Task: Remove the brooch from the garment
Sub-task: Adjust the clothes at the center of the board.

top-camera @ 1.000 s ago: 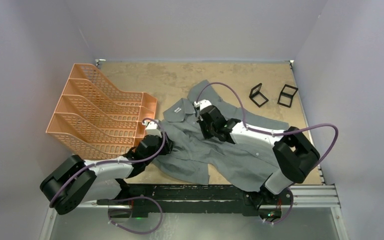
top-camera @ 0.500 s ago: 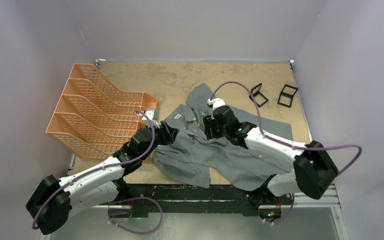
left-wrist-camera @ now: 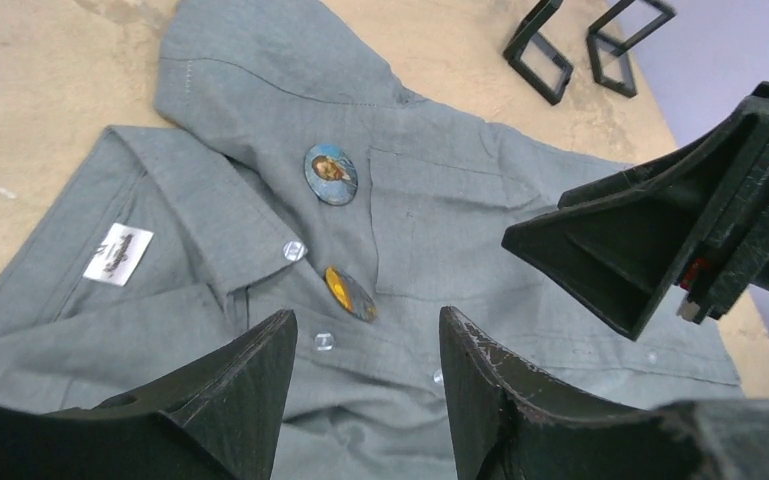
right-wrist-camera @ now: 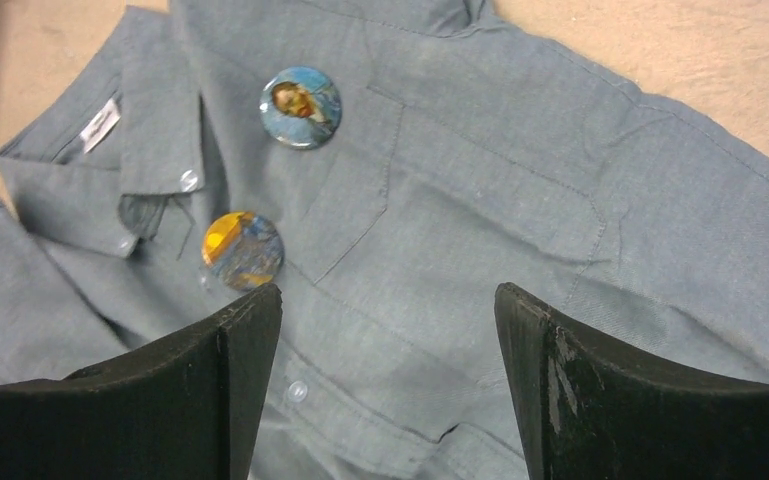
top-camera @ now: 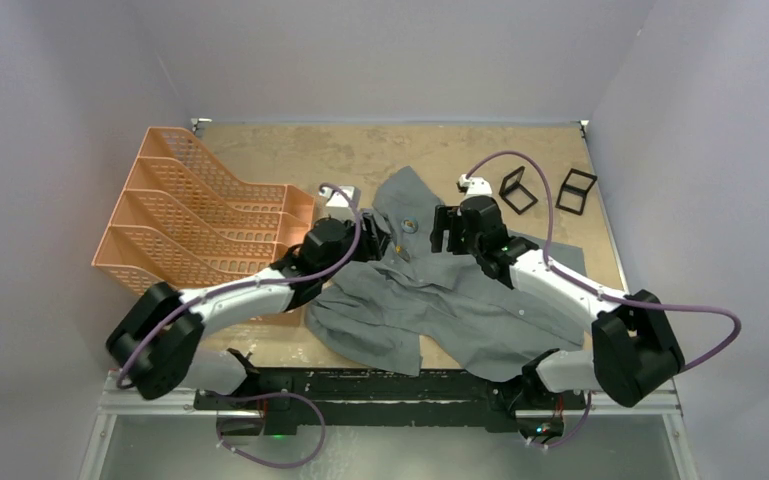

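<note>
My left claw (left-wrist-camera: 365, 325) hangs low over the shirt (top-camera: 440, 300), fingers partly spread and empty. My right claw (right-wrist-camera: 385, 300) stands wide over the chest pocket (right-wrist-camera: 480, 190), also holding nothing.

Between the two claws I count two brooches pinned near the collar. The blue brooch (right-wrist-camera: 301, 107) sits at the pocket's upper corner. The orange brooch (right-wrist-camera: 243, 250) sits just beside the button placket, close under my left fingertips.

The one shirt lies rumpled on a scuffed tan tabletop (top-camera: 290, 150) and reaches the near edge on the right. Bare board opens behind it toward the far side.

Pale walls (top-camera: 390, 60) close in on the left, back and right. One orange rack (top-camera: 180, 220) of four tiers fills the left, beside my left arm. Two black stands (top-camera: 517, 188) sit at the far right, near my right claw.
</note>
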Robot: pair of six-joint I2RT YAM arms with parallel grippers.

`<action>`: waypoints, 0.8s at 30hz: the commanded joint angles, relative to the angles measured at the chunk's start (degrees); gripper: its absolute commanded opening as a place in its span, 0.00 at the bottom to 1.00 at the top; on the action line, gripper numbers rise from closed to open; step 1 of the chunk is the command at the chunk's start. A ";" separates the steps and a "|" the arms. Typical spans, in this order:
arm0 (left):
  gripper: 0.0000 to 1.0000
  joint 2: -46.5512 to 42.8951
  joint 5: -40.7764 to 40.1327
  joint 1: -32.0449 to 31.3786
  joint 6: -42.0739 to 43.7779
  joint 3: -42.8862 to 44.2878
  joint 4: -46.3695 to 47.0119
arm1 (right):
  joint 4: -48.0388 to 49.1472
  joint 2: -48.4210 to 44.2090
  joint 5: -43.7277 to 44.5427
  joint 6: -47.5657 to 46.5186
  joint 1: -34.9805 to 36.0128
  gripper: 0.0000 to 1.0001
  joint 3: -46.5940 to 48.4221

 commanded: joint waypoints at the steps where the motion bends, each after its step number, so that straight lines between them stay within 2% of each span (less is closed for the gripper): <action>1: 0.53 8.88 1.87 -0.21 1.72 5.33 7.07 | 5.55 2.25 -3.82 2.49 -3.12 0.81 -2.15; 7: 0.49 19.79 0.70 -0.12 2.05 9.64 10.03 | 9.58 2.84 -8.46 5.12 -7.75 0.83 -6.55; 12: 0.45 24.70 -2.17 0.25 1.50 10.10 9.98 | 11.65 3.52 -10.73 7.69 -10.17 0.84 -9.95; 18: 0.44 23.59 -3.90 2.95 -2.56 2.79 12.51 | 11.78 3.38 -12.31 9.94 -13.36 0.85 -12.42; 24: 0.42 21.55 -3.80 4.87 -5.57 -3.02 12.86 | 9.26 3.15 -12.96 13.54 -15.23 0.91 -12.92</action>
